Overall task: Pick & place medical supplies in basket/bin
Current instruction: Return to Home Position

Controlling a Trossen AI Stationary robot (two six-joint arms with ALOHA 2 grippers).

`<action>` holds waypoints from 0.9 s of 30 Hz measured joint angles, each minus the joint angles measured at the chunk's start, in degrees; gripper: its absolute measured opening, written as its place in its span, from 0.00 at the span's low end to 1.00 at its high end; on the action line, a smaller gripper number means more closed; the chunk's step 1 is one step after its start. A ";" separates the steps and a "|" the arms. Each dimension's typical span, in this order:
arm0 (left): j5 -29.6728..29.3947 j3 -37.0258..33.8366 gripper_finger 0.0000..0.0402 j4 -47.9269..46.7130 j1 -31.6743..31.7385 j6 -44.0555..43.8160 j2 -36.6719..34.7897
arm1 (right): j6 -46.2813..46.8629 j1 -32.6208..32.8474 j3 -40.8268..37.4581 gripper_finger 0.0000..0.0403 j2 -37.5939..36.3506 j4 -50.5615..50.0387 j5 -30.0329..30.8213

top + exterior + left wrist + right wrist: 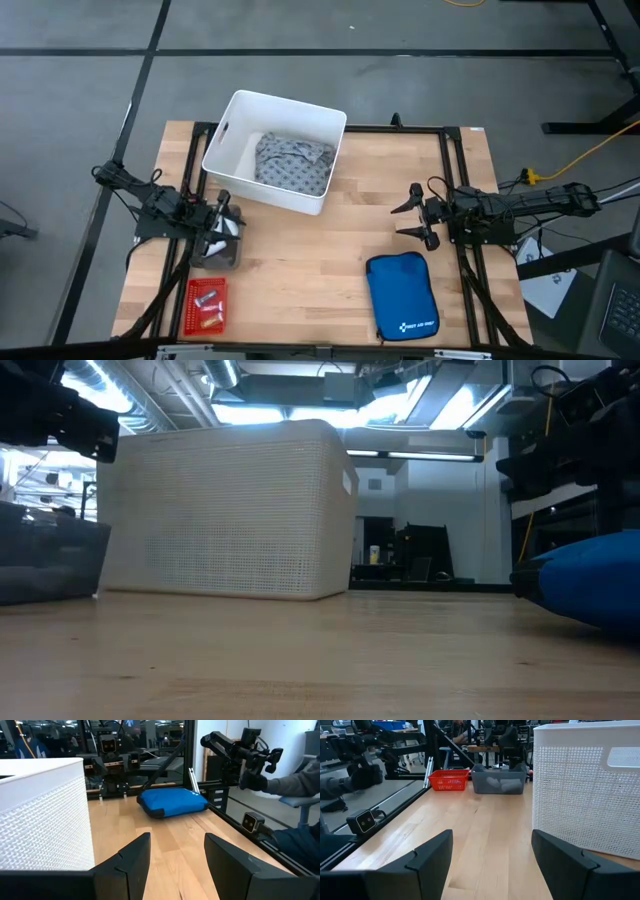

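Observation:
The grey-blue dotted garment (295, 163) lies crumpled inside the white tub (232, 115) at the table's far middle. White rolls (216, 243) lie in a small grey bin (219, 256) at the left. The red mesh basket (193, 305) sits at the near left corner with small vials (210, 298) and a roll in it. My left gripper (228, 212) (172, 855) hovers open above the grey bin. My right gripper (412, 216) (492, 852) hovers open above bare wood at the right, facing the tub (585, 785), the basket (449, 780) and the grey bin (499, 781).
A blue zip pouch (402, 297) (172, 802) lies at the near right. The tub (225, 510) stands tall between the arms at the far side. Bare wood (310, 270) stretches across the near middle. A person's sleeve (295, 780) shows beyond the table's near edge.

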 joint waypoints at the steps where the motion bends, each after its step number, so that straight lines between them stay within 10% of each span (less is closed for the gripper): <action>1: -0.02 0.00 0.46 0.00 0.00 0.10 0.00 | 0.01 0.00 0.00 0.67 0.00 0.00 0.01; 27: -0.04 -0.11 0.46 -0.33 0.00 2.09 0.00 | 0.13 0.02 0.00 0.67 0.00 0.00 0.01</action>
